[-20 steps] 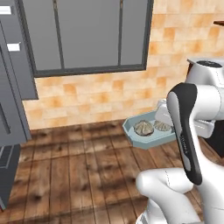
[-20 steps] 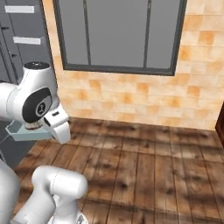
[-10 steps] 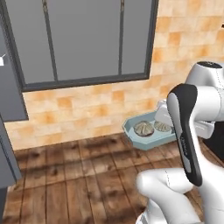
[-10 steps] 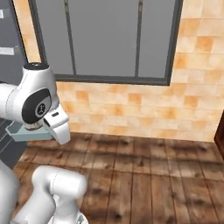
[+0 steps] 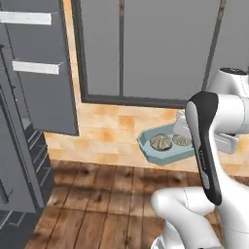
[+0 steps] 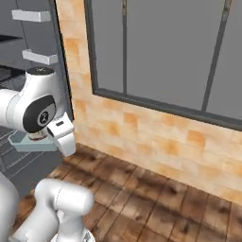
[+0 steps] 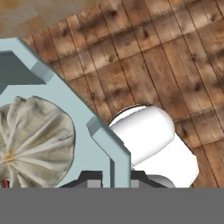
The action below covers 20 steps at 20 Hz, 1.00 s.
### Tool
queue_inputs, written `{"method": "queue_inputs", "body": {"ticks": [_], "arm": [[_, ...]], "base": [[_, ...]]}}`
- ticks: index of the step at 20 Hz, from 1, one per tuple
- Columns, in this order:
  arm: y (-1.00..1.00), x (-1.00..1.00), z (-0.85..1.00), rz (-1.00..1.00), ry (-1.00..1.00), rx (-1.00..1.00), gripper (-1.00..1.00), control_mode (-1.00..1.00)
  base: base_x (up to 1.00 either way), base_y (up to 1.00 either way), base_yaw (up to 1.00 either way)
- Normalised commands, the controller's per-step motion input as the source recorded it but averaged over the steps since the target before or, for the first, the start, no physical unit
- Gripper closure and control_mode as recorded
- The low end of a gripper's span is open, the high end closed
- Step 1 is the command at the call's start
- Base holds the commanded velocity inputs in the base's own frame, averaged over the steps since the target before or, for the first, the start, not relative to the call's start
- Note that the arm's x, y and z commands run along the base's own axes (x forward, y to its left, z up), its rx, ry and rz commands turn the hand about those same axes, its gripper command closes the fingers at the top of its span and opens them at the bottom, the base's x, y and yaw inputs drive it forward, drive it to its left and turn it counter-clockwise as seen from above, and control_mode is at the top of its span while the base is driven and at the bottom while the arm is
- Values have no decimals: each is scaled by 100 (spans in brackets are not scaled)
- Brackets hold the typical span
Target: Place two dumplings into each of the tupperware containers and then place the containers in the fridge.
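A pale blue-green tupperware container (image 5: 146, 144) hangs in the air in front of the arm, level, with two dumplings (image 5: 160, 141) (image 5: 182, 140) side by side in it. My gripper (image 7: 117, 175) is shut on its rim, one finger inside the wall and one outside. The hand view shows the container's wall (image 7: 65, 100) up close and one dumpling (image 7: 35, 146) in it. From the right base view the container (image 6: 28, 144) sits under the hand. The fridge (image 5: 44, 73) stands open at the left, its door carrying white bins (image 5: 36, 67). Its dark shelves (image 6: 9, 71) lie just beyond the arm.
A brick wall (image 6: 156, 137) with a large dark-framed window (image 5: 146, 48) runs straight ahead. A wooden plank floor (image 5: 107, 194) lies below the carried container. The open fridge door juts out over the floor on the left.
The whole picture has shifted: the base has moved, and the fridge now stands larger and closer at the left. The container stays in my gripper in the same pose.
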Motion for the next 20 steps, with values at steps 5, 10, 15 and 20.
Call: {"method": "queue_inputs", "body": {"ticks": [5,10,15,20], "arm": [[0,0,0,0,0,0,100,100],[0,0,0,0,0,0,100,100],[0,0,0,0,0,0,100,100],[0,0,0,0,0,0,100,100]], "base": [[68,-33,82],[36,-65,75],[22,-95,59],[34,-98,46]]}}
